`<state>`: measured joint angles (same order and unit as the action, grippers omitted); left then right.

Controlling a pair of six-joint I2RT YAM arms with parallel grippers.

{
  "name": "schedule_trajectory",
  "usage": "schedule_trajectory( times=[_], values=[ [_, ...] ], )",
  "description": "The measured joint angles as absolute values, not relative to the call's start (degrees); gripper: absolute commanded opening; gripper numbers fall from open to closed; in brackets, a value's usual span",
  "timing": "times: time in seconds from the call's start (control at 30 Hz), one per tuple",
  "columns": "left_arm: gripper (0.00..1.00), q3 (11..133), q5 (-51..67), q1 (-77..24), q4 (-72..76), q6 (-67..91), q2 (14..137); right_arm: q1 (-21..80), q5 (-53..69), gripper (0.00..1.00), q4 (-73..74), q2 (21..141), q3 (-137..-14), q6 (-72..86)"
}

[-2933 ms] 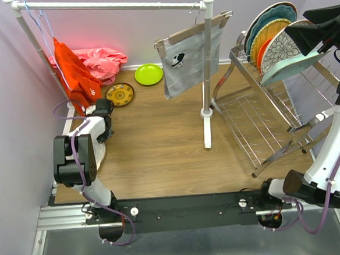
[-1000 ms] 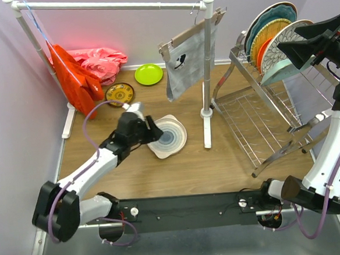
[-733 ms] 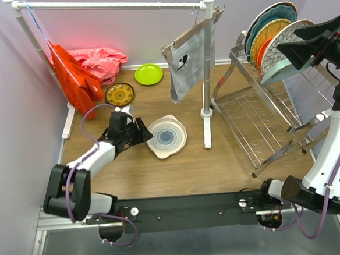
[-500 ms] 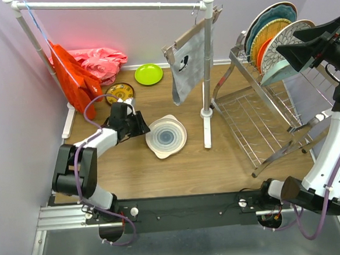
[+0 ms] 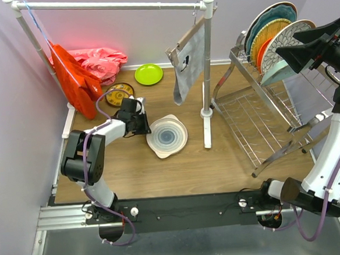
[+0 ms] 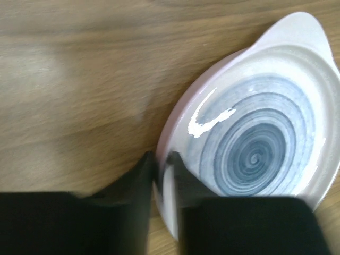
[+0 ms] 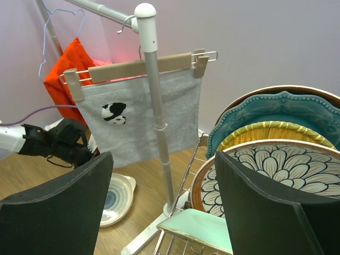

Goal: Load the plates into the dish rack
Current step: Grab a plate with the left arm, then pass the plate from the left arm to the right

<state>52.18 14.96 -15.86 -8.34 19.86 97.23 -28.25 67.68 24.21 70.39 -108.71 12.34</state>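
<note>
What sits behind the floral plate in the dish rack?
An orange plate, a woven yellow plate and a teal plate, all upright; the floral plate covers their lower parts.

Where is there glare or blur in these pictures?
Left wrist view: white glare streak on the ringed plate, wood grain blurred. Right wrist view: the right claw looms dark near the lens. Top view: sharp, reddish glow on the wall above the pink cloth.

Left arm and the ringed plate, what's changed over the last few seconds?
The white ringed plate, not on the table at first, now lies there. The left hand reached over it, drew back left, and now straddles its left rim, closing. The grey cloth swung edge-on. Right hand, dish rack and racked plates stayed.
</note>
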Motion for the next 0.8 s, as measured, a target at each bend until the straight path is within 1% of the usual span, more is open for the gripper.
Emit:
schedule_trajectory(
  times=[0.13,0.27,0.4,0.43,0.5,0.67,0.8],
  values=[
    [0.00,53.7,13.7,-18.5,-8.7,18.9,97.9,-28.3,67.4,0.86,24.8,70.8,-108.9,12.3],
    [0.00,51.0,13.5,-19.2,-8.5,19.3,95.2,-28.3,67.4,0.86,25.6,70.9,-109.6,12.3],
    [0.00,45.9,13.5,-19.2,-11.6,18.7,87.2,-28.3,67.6,0.86,26.1,71.0,-110.6,12.4],
    [0.00,44.2,13.5,-19.2,-13.2,18.4,82.7,-28.3,67.9,0.85,26.2,71.0,-110.7,12.4],
    [0.00,42.6,13.6,-19.2,-14.7,18.3,77.6,-28.3,68.7,0.85,26.3,71.4,-111.5,13.2],
    [0.00,41.6,16.0,-19.2,-16.2,20.0,64.8,-28.3,69.5,0.84,26.6,74.2,-115.5,15.2],
    [0.00,41.8,18.5,-19.2,-15.9,22.1,60.1,-28.3,69.1,0.84,26.6,78.3,-121.2,17.7]
  ],
)
